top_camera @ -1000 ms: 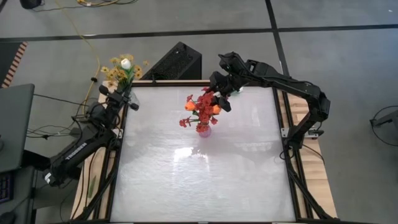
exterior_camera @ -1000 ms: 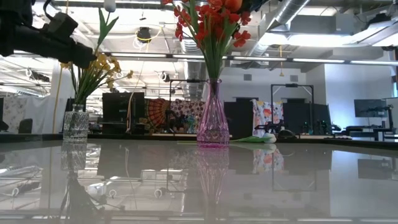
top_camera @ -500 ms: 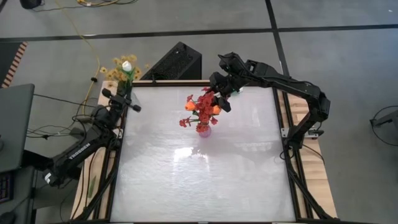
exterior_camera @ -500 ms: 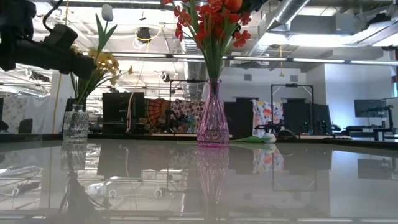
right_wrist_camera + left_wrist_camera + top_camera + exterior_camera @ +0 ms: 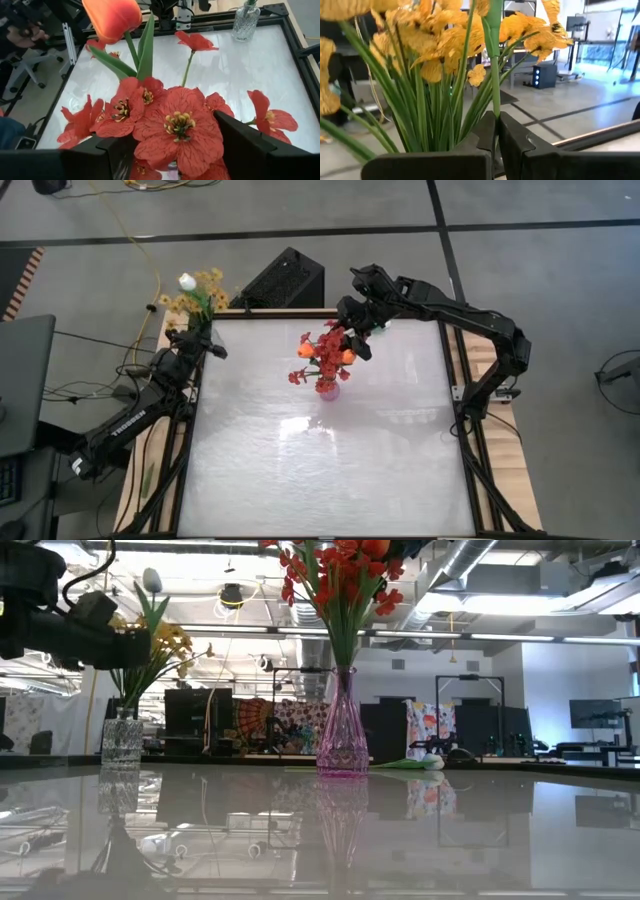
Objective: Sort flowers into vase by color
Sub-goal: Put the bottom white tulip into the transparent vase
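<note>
A clear glass vase (image 5: 122, 740) at the table's far left corner holds yellow sprays (image 5: 205, 300). My left gripper (image 5: 496, 120) is at that bunch, shut on a white tulip (image 5: 187, 281) whose bud (image 5: 152, 580) stands above the yellow blooms. In the table's middle, a pink vase (image 5: 343, 730) holds red flowers (image 5: 175, 125) and an orange tulip (image 5: 111, 17). My right gripper (image 5: 350, 340) hovers open over them, one finger on either side of the red blooms. Another white flower (image 5: 425, 762) lies flat on the table at the far right. My left gripper pinches the white tulip's green stem (image 5: 495, 97) between its two fingers, well below the bud. The fingers come in about level from the table's left side and lie across the stem. The stem runs up tilted among the yellow stems; its lower end is hidden behind the fingers.
A black box (image 5: 285, 280) sits on the floor beyond the far edge. The table's glossy white top (image 5: 330, 470) spreads toward the near edge. Black frame rails (image 5: 465, 440) run along the table's sides.
My left gripper has sunk a little and rolled, still shut on the white tulip. The tulip has come down and tipped toward the table's left, so its bud now sits lower, just above the yellow blooms.
</note>
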{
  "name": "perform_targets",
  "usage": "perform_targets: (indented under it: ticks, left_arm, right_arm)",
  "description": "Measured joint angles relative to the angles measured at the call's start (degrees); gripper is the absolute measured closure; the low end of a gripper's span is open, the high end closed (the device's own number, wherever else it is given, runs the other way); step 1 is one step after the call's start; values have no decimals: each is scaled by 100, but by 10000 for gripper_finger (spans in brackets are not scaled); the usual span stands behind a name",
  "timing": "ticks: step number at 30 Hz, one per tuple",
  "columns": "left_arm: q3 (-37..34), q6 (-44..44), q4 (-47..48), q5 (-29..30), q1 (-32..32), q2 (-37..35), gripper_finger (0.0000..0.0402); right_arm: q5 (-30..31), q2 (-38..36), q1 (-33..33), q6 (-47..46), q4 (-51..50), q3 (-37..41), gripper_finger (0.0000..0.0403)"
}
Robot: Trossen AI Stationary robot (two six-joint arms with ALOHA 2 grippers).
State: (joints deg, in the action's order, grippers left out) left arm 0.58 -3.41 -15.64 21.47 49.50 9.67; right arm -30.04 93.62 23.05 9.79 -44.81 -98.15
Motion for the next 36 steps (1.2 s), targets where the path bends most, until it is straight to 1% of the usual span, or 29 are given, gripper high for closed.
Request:
perform_targets:
  ticks: [5,8,12,14,17,25,31,36]
  left_arm:
    - [-4,504,-85,-36,0,2,401]
    - [10,524,-200,-108,0,4,401]
    - [117,403,-106,-115,-1,6,402]
    - [127,430,-97,-13,0,4,402]
    - [127,612,204,25,0,6,402]
    - [136,773,733,-302,-2,4,402]
    - [140,786,1301,-321,-2,4,402]
    - [157,1052,1544,-321,-2,-2,401]
  right_arm:
    - [17,-32,168,314,-390,4,127]
    - [40,-98,343,382,-546,7,127]
    - [39,-236,538,396,-579,7,127]
    - [42,-330,585,408,-602,7,127]
    - [41,-447,625,422,-641,7,127]
    - [54,-640,632,517,-755,4,127]
    - [66,-632,632,580,-908,0,127]
    - [70,-625,632,635,-960,0,127]
